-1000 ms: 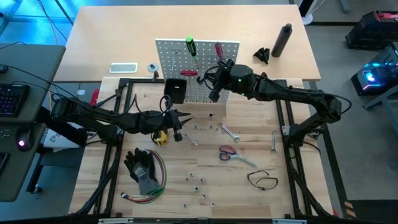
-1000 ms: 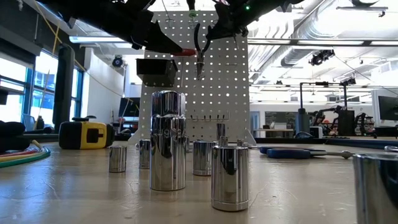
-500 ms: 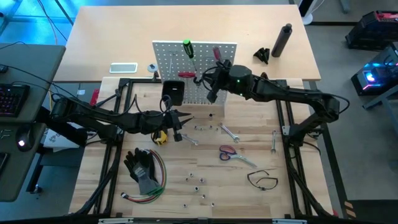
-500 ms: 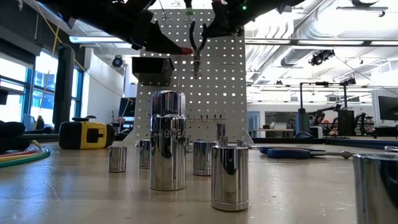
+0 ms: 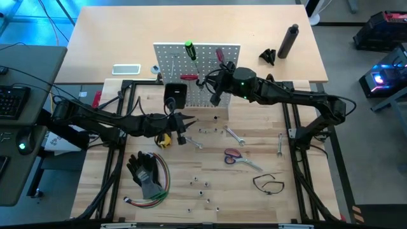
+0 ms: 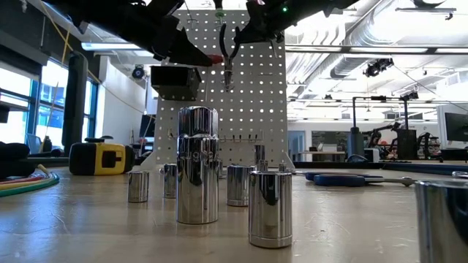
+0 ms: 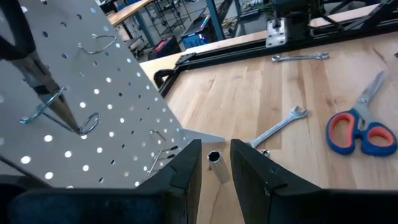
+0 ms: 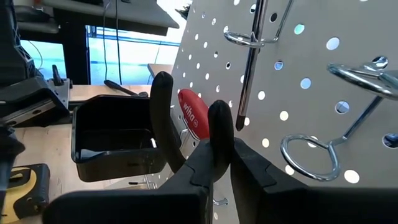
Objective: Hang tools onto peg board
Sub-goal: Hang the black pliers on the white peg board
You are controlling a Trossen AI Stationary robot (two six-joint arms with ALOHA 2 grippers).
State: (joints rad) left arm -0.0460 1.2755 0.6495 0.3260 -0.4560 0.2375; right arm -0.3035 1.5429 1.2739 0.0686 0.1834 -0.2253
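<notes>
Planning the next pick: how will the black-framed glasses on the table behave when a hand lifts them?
The black-framed glasses look stiff, so they would probably keep their shape when lifted. They look very thin, so likely light. Lying flat on the table, they may be hard to pinch and could slide when nudged.

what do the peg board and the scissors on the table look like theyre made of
Peg board: likely thin sheet metal with a matte pale-grey finish; light shines through its holes. Scissors: bright metal blades, with glossy red and blue handles that look like plastic.
</notes>
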